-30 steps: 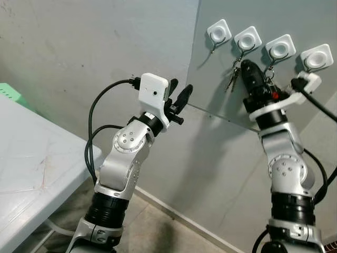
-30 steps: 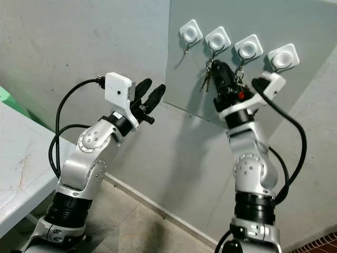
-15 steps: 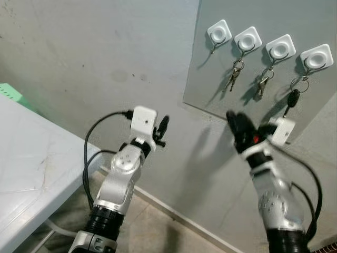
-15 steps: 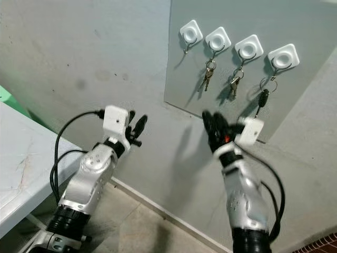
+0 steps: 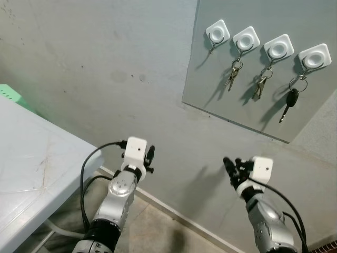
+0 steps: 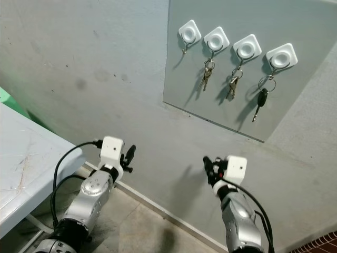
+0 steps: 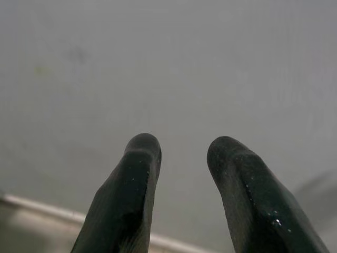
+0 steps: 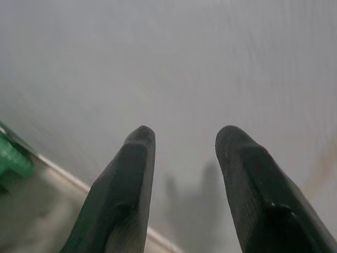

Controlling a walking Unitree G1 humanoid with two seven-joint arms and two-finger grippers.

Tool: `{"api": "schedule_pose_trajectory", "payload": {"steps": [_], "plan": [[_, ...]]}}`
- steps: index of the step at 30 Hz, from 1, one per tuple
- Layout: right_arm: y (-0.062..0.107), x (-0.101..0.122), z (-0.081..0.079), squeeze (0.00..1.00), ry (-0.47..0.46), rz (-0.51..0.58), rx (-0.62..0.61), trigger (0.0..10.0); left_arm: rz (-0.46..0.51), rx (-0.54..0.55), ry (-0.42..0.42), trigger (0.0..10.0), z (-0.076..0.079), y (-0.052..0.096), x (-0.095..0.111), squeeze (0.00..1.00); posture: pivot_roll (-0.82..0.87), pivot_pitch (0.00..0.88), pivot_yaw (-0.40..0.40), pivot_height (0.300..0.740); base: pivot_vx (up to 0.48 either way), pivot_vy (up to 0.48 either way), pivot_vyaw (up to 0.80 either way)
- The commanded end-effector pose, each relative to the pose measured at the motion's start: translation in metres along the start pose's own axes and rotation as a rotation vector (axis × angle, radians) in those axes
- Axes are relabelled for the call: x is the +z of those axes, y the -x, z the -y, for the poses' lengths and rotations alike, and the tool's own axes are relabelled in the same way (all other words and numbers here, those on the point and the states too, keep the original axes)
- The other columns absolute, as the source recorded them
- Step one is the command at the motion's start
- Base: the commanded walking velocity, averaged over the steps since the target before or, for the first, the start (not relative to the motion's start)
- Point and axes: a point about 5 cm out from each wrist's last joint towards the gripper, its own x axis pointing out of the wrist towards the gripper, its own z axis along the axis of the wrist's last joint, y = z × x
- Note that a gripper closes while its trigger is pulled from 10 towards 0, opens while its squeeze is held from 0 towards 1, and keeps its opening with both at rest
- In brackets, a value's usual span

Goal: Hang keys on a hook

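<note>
Keys hung | black-headed metal key (image 5: 287, 104) dangles upright on white square hook (image 5: 315, 57), high above my empty, parted right gripper (image 5: 231, 169) | left gripper (image 5: 149, 157) parted, farther.

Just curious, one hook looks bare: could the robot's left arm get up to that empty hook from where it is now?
Probably yes. The left gripper hangs low, open and holding nothing, and only bare wall lies between it and the empty hook; it would have to rise a good way.

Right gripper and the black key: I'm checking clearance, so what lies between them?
In the left eye view, bare grey wall and the panel's lower edge separate the right gripper from the black key.
</note>
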Motion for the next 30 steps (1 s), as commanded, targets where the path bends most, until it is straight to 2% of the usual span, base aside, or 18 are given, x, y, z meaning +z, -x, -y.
{"api": "schedule_pose_trajectory", "payload": {"steps": [1, 2, 3, 5, 6, 7, 9, 11, 12, 13, 14, 15, 17, 22, 23, 26, 30], "plan": [[0.006, -0.024, 0.005, 0.00, 0.088, -0.100, -0.021, 10.0, -0.083, -0.035, 0.000, 10.0, 0.002, 0.006, -0.024, 0.00, 0.08, 0.000, -0.031, 0.740, 0.000, 0.000, 0.00], [0.006, -0.024, 0.005, 0.00, 0.088, -0.100, -0.021, 10.0, -0.083, -0.035, 0.000, 10.0, 0.002, 0.006, -0.024, 0.00, 0.08, 0.000, -0.031, 0.740, 0.000, 0.000, 0.00], [0.011, -0.037, 0.009, 0.00, 0.078, -0.160, -0.042, 10.0, -0.140, -0.046, 0.020, 10.0, 0.002, 0.011, -0.039, 0.00, 0.07, 0.000, -0.030, 0.740, 0.000, 0.000, 0.00], [0.014, -0.044, 0.011, 0.00, 0.077, -0.193, -0.051, 10.0, -0.170, -0.047, 0.035, 10.0, 0.001, 0.014, -0.047, 0.00, 0.07, 0.000, -0.030, 0.740, 0.000, 0.000, 0.00], [0.016, -0.050, 0.012, 0.00, 0.090, -0.222, -0.061, 10.0, -0.204, -0.041, 0.046, 10.0, 0.001, 0.018, -0.055, 0.00, 0.07, 0.000, -0.026, 0.740, 0.000, 0.000, 0.00], [0.023, -0.064, 0.016, 0.00, 0.136, -0.296, -0.082, 10.0, -0.263, -0.049, 0.082, 10.0, 0.001, 0.026, -0.071, 0.00, 0.07, 0.000, -0.024, 0.740, 0.000, 0.000, 0.00], [0.025, -0.067, 0.017, 0.00, 0.154, -0.314, -0.085, 10.0, -0.275, -0.053, 0.097, 10.0, 0.002, 0.028, -0.074, 0.00, 0.07, 0.000, -0.024, 0.740, 0.000, 0.000, 0.00], [0.030, -0.073, 0.018, 0.00, 0.158, -0.341, -0.085, 10.0, -0.344, -0.039, 0.077, 10.0, 0.001, 0.035, -0.087, 0.00, 0.06, 0.000, -0.022, 0.740, 0.000, 0.000, 0.00], [0.040, -0.085, 0.025, 0.00, 0.163, -0.401, -0.120, 10.0, -0.378, -0.030, 0.102, 10.0, 0.001, 0.042, -0.096, 0.00, 0.07, 0.000, -0.025, 0.740, 0.000, 0.000, 0.00], [0.040, -0.085, 0.025, 0.00, 0.163, -0.401, -0.120, 10.0, -0.378, -0.030, 0.102, 10.0, 0.001, 0.042, -0.096, 0.00, 0.07, 0.000, -0.025, 0.740, 0.000, 0.000, 0.00], [0.051, -0.096, 0.030, 0.00, 0.159, -0.460, -0.152, 10.0, -0.402, -0.018, 0.120, 10.0, 0.000, 0.047, -0.103, 0.00, 0.07, 0.000, -0.024, 0.740, 0.000, 0.000, 0.00], [0.051, -0.096, 0.030, 0.00, 0.159, -0.460, -0.152, 10.0, -0.402, -0.018, 0.120, 10.0, 0.000, 0.047, -0.103, 0.00, 0.07, 0.000, -0.024, 0.740, 0.000, 0.000, 0.00], [0.067, -0.113, 0.034, 0.00, 0.210, -0.556, -0.167, 10.0, -0.444, -0.025, 0.100, 10.0, 0.002, 0.054, -0.113, 0.00, 0.07, 0.000, -0.025, 0.740, 0.000, 0.000, 0.00], [0.078, -0.124, 0.033, 0.00, 0.197, -0.611, -0.164, 10.0, -0.487, -0.013, 0.125, 10.0, 0.003, 0.062, -0.122, 0.00, 0.07, 0.000, -0.022, 0.740, 0.000, 0.000, 0.00], [0.089, -0.133, 0.033, 0.00, 0.213, -0.668, -0.174, 10.0, -0.526, -0.004, 0.125, 10.0, 0.003, 0.068, -0.129, 0.00, 0.07, 0.000, -0.019, 0.740, 0.000, 0.000, 0.00], [0.103, -0.145, 0.035, 0.00, 0.246, -0.746, -0.190, 10.0, -0.549, -0.007, 0.129, 10.0, 0.005, 0.072, -0.133, 0.00, 0.07, 0.000, -0.018, 0.740, 0.000, 0.000, 0.00], [0.112, -0.152, 0.032, 0.00, 0.251, -0.785, -0.184, 10.0, -0.578, -0.002, 0.128, 10.0, 0.006, 0.078, -0.139, 0.00, 0.07, 0.000, -0.016, 0.740, 0.000, 0.000, 0.00]]}}
